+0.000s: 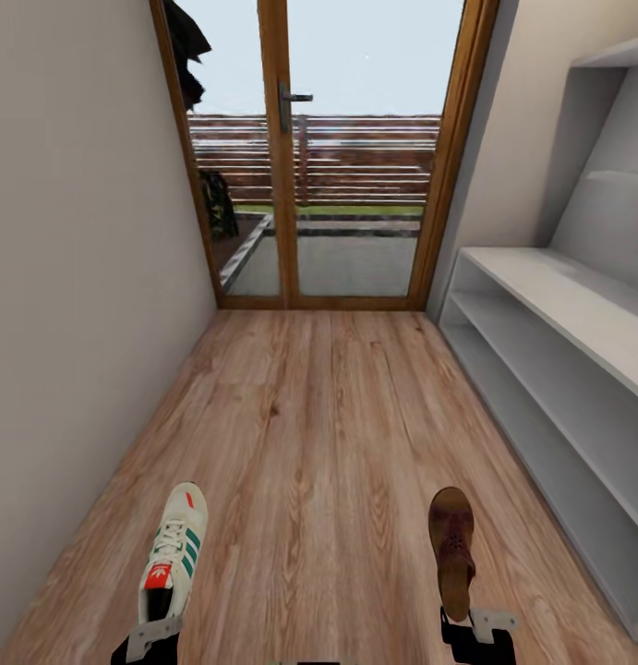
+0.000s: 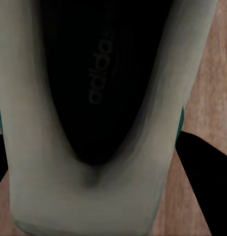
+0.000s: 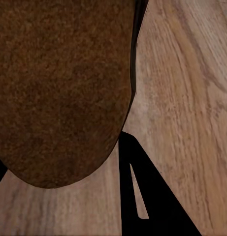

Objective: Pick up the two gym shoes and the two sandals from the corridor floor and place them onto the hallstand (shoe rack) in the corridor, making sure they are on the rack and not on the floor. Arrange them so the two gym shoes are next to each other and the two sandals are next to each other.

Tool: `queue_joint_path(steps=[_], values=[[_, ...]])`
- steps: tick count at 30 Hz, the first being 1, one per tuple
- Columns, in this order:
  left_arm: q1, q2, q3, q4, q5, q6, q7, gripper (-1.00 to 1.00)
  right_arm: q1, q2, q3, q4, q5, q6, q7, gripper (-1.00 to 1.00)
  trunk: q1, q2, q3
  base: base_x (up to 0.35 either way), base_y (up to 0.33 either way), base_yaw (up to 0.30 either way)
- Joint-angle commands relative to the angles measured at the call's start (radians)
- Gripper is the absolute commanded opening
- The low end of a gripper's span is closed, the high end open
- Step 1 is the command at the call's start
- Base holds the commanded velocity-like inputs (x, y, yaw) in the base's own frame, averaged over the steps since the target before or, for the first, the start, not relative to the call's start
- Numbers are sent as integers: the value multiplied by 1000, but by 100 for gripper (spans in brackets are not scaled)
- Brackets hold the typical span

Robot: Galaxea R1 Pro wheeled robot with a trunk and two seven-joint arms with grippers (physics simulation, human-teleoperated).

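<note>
On the left we see a plain wall [image 1: 78,277] running along the corridor. Low at the left, our left tool [image 1: 152,637] is closed on the heel of a sneaker [image 1: 174,552], which points away from us, toe toward the door, above the floor [image 1: 319,443]. The shoe is cream-white with green stripes, white laces and a red-orange tongue tag. From the left wrist, we look straight into the sneaker's [image 2: 93,98] dark opening, where a printed brand word shows on the insole, and its pale heel collar sits closest to the camera; wood floor [image 2: 211,73] shows beside it and dark finger shapes flank the heel.

Ahead in the middle stands a glazed door [image 1: 328,157] with a wooden frame and a dark handle [image 1: 291,100]; a slatted fence [image 1: 355,157] and paving lie beyond the glass.

Low at the right, our right tool [image 1: 475,628] is closed on the heel end of a brown sandal [image 1: 452,545], which also points toward the door. From the right wrist, the sandal's [image 3: 59,88] brown footbed lies close to the camera, with one dark finger [image 3: 147,196] beside it over the floor [image 3: 187,98].

Along the right wall stands the light grey rack [image 1: 559,305], with its low two-tier bench and higher shelves. The sandal is near its low tier but apart from it.
</note>
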Motion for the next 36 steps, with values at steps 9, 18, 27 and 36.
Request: queue_joint_path(steps=[9,18,27,36], values=[[-1,0,3,1,8,-2,-9,-100,-1,1,-5,1,7,-3,-3,-100,0,0,-1,338,0,0],[-1,0,3,1,8,-2,-9,-100,-1,2,-5,1,7,-3,-3,-100,0,0,-1,338,0,0],[-1,0,3,1,8,-2,-9,-100,-1,2,-5,1,7,-3,-4,-100,0,0,-1,338,0,0],[-1,0,3,1,8,-2,-9,-100,-1,2,-5,1,5,-3,-4,-100,0,0,-1,338,0,0]])
